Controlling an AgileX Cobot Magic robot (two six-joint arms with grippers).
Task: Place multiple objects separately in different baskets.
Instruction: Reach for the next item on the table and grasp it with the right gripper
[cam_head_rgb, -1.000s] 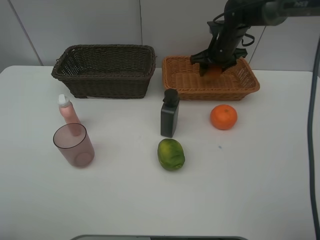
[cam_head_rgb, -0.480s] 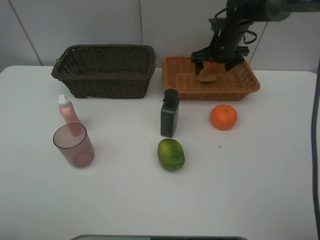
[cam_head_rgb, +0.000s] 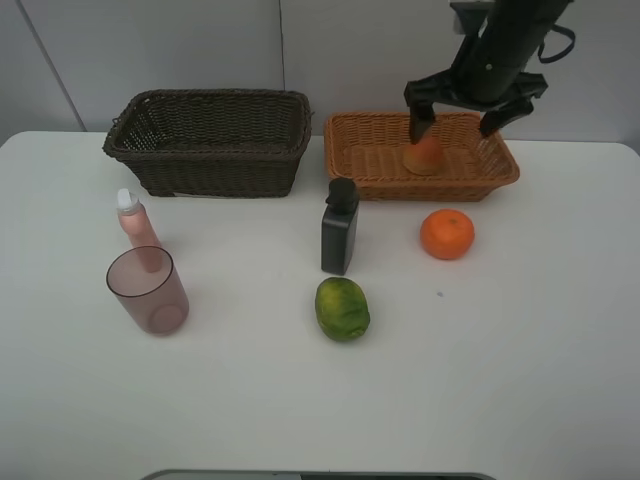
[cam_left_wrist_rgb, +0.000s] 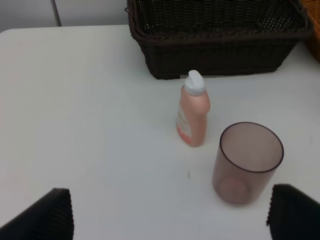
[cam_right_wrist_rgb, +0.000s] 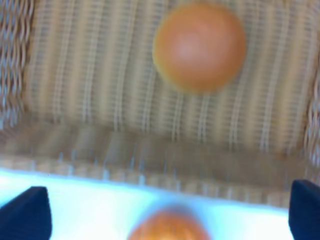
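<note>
The red-yellow apple (cam_head_rgb: 424, 157) lies in the light tan basket (cam_head_rgb: 432, 187). My right gripper (cam_head_rgb: 468, 113) hangs open and empty above that basket, just right of the apple. The right wrist view, blurred, shows the apple (cam_right_wrist_rgb: 200, 46) on the basket floor (cam_right_wrist_rgb: 90, 75) and the orange (cam_right_wrist_rgb: 167, 229) outside the rim, with my gripper (cam_right_wrist_rgb: 164, 212) open. The orange (cam_head_rgb: 447, 233), lime (cam_head_rgb: 342, 308) and dark bottle (cam_head_rgb: 340, 227) stand on the table. The pink bottle (cam_left_wrist_rgb: 193, 116) and cup (cam_left_wrist_rgb: 247, 162) stand ahead of my open left gripper (cam_left_wrist_rgb: 170, 220). The dark basket (cam_head_rgb: 210, 170) holds nothing I can see.
The pink bottle (cam_head_rgb: 134, 225) and cup (cam_head_rgb: 148, 290) stand close together at the left, in front of the dark basket (cam_left_wrist_rgb: 215, 52). The dark bottle stands just in front of the gap between the baskets. A wall stands behind the white table (cam_head_rgb: 500, 380).
My right gripper opened and let the apple drop into the light basket. It then rose and moved to the right. The other objects have not moved.
</note>
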